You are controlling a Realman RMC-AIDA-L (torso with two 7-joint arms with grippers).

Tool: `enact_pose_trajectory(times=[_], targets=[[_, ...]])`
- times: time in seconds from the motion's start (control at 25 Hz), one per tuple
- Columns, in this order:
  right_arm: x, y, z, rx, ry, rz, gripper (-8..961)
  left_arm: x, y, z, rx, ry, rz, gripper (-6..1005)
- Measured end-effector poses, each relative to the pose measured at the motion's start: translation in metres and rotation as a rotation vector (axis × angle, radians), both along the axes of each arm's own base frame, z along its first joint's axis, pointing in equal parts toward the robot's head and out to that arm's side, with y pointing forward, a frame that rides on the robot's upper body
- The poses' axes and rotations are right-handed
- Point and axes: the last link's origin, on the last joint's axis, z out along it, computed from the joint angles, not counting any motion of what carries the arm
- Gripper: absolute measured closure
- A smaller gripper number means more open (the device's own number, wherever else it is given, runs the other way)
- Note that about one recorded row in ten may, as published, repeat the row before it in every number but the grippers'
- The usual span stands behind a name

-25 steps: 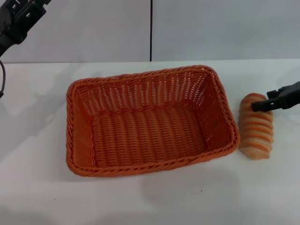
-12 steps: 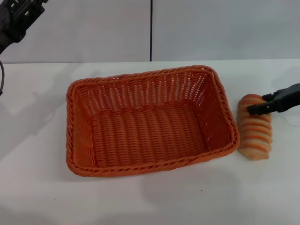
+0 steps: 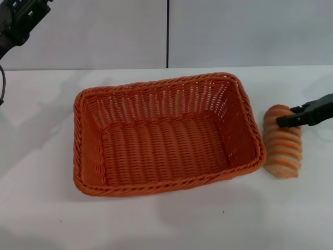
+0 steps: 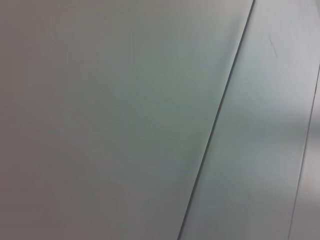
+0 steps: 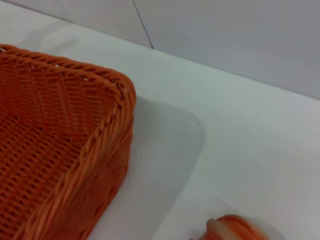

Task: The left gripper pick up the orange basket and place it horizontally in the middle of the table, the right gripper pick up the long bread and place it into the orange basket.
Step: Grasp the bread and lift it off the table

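Head view showed the orange basket [image 3: 165,134] lying lengthwise in the middle of the table [image 3: 41,208], empty. Near the table's right edge, just beside the basket's right end, lay the long bread [image 3: 283,141]. The right gripper [image 3: 287,120] reached in from the right, its tip at the bread's far end; whether its fingers were parted or gripping could not be told. The left gripper [image 3: 18,21] hung raised above the far left corner, fingers unclear.

right pincer [image 3: 285,121] jaw state perhaps indiscernible
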Motion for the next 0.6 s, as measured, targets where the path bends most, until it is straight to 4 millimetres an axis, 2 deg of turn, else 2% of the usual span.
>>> enact_pose_trajectory(times=[0.6], targets=[[0.002,-0.0038,-0.0018,-0.014,-0.001,-0.006,463,0.0008,-0.0014,-0.0005,-0.007,-0.004,-0.008,244]])
